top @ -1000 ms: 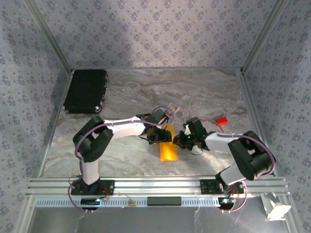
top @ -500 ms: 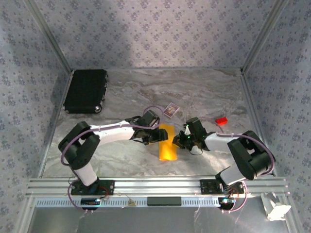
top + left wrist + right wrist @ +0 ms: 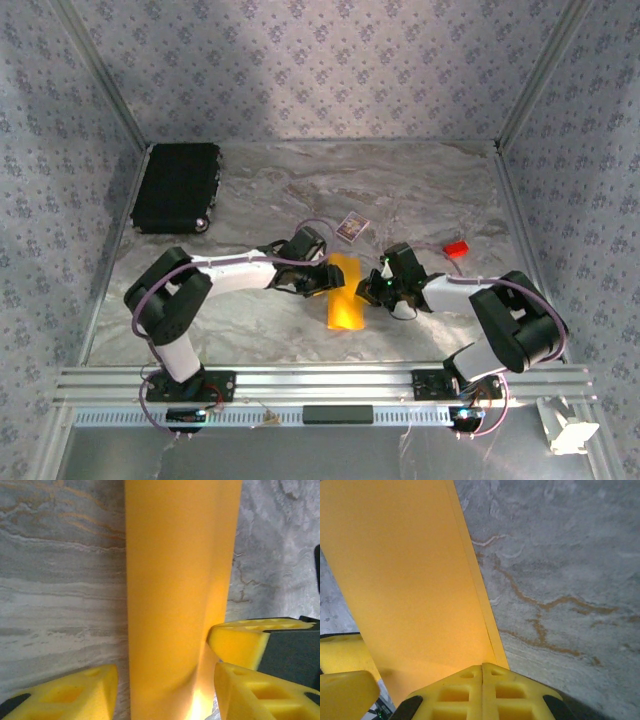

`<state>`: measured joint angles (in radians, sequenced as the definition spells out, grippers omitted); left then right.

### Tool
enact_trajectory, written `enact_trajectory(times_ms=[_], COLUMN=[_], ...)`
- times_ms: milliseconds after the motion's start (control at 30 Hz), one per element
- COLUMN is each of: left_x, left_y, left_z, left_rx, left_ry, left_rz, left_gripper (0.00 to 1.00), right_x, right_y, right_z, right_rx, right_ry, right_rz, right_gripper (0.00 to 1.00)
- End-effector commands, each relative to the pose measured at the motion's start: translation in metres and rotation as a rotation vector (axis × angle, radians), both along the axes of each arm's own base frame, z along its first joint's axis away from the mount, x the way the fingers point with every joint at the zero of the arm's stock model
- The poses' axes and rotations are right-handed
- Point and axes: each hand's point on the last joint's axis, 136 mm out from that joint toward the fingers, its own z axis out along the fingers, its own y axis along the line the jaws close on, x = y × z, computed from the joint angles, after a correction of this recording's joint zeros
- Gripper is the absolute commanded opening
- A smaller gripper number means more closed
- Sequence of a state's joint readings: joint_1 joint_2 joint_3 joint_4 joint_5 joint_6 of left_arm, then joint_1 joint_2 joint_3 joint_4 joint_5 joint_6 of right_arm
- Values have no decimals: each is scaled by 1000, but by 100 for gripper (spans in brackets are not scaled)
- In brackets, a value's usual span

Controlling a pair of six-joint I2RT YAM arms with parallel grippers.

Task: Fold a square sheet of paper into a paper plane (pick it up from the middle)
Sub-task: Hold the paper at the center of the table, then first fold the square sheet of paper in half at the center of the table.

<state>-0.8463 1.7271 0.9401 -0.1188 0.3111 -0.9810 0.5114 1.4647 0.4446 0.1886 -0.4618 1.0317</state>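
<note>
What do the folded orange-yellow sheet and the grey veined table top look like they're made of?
The folded orange-yellow sheet: thin matte paper, judging by its layered edge and soft buckle. The grey veined table top: looks like marble, though flat and dull, so possibly a printed laminate.

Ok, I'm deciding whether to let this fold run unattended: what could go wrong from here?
1. The left gripper straddles the folded paper, which bulges near its fingers; closing might crumple it rather than crease it.
2. The right gripper, shut at the paper's edge, sits right beside a left finger; they could bump.
3. In the right wrist view the layers' edges look offset, so pressing may set a crooked crease.
</note>
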Motion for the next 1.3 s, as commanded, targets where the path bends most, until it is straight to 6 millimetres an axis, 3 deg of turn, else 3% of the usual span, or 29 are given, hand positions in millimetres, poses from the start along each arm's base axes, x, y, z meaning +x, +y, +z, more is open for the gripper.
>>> enact_trajectory(times_ms=[0, 300, 500, 667, 867, 1267], left_x=[-6, -8, -8, -8, -8, -7], left_y=[-2, 2, 8, 12, 13, 12], left_z=[-7, -21, -28, -30, -31, -34], left_rx=[1, 47, 97, 127, 143, 158], left_ry=[24, 41, 35, 37, 37, 39], left_rz=[-20, -24, -15, -11, -10, -3], left_gripper=[51, 41, 40, 39, 39, 43], right_x=[-16, -10, 10, 16, 11, 4], right_y=[-21, -15, -11, -51, -85, -90], right_z=[-23, -14, 21, 42, 48, 38], right_rx=[-97, -64, -16, -128, -135, -118], right_ry=[78, 44, -44, -108, -116, -80], right_rz=[-50, -31, -15, -88, -172, -187], right_gripper=[0, 2, 8, 12, 13, 13])
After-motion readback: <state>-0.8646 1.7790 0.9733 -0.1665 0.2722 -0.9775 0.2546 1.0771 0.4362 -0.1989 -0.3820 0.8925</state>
